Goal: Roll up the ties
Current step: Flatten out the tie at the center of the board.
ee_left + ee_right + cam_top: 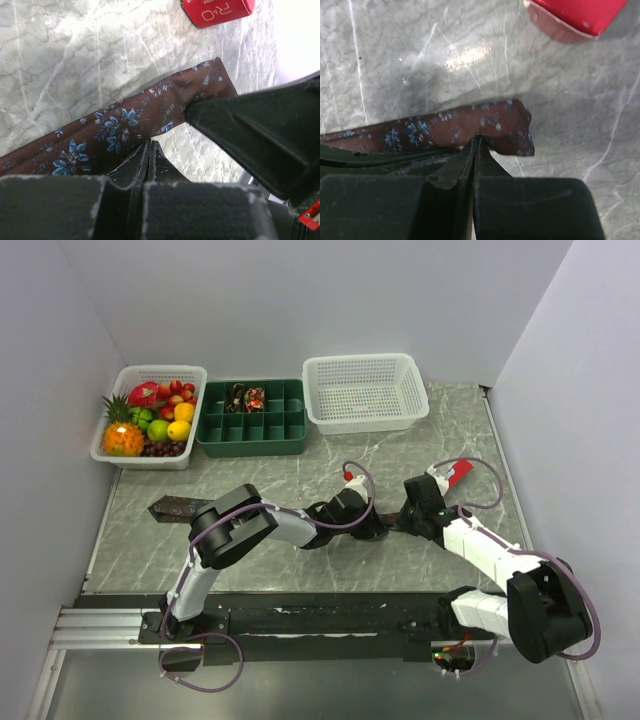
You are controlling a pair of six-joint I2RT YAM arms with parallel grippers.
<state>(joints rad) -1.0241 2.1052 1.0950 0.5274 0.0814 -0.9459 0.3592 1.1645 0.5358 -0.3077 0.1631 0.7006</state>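
A dark brown tie with small blue flowers (pixel 180 507) lies flat across the table, its wide pointed end at the left and its narrow end at the right. My left gripper (pixel 378 527) is shut, its tips pinching the tie's near edge a little short of the narrow end (pixel 150 144). My right gripper (pixel 405 520) is shut on the narrow end itself (pixel 479 139), which is slightly raised and curled. The tie shows in the left wrist view (pixel 115 125) and in the right wrist view (pixel 490 122). The right finger (pixel 250 125) rests on the tie's end.
A small red bar (pixel 460 473) lies just beyond the narrow end, also in both wrist views (pixel 217 11) (pixel 575 15). At the back stand a fruit basket (pixel 150 371), a green divided tray (pixel 250 447) holding rolled ties (pixel 246 396), and a white basket (pixel 365 422).
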